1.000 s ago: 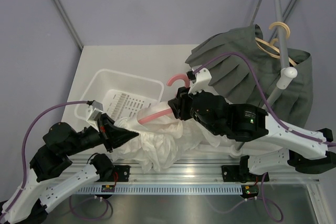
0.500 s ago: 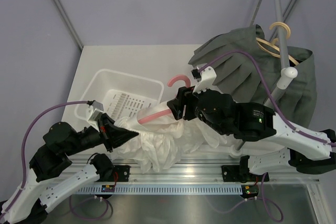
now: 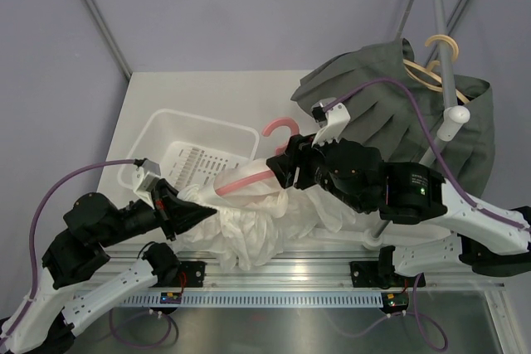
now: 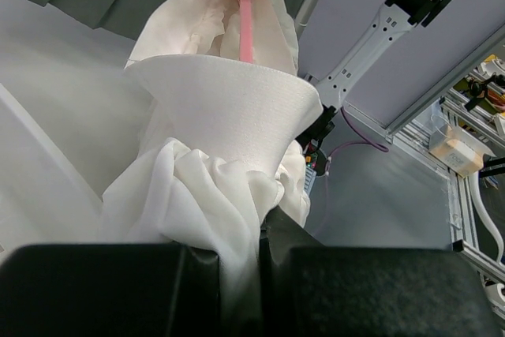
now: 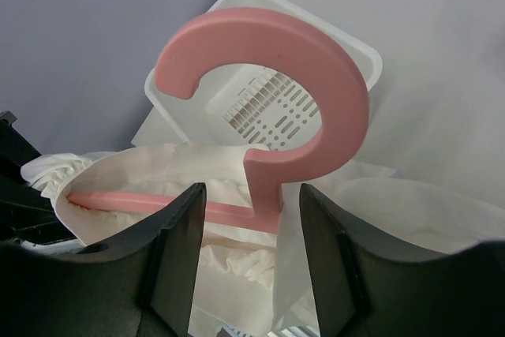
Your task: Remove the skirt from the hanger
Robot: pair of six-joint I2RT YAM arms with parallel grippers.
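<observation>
The left gripper (image 4: 260,236) is clamping the white gauzy skirt (image 4: 221,116), apparently to draw it off the pink plastic hanger (image 5: 316,61). The right gripper (image 5: 252,193) is straddling the hanger's stem to brace it, but I cannot tell whether it is actually pinching.

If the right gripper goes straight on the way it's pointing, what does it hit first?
The pink hanger's neck, between the right gripper's open fingers; behind that, likely the white basket, though depth is unclear.
</observation>
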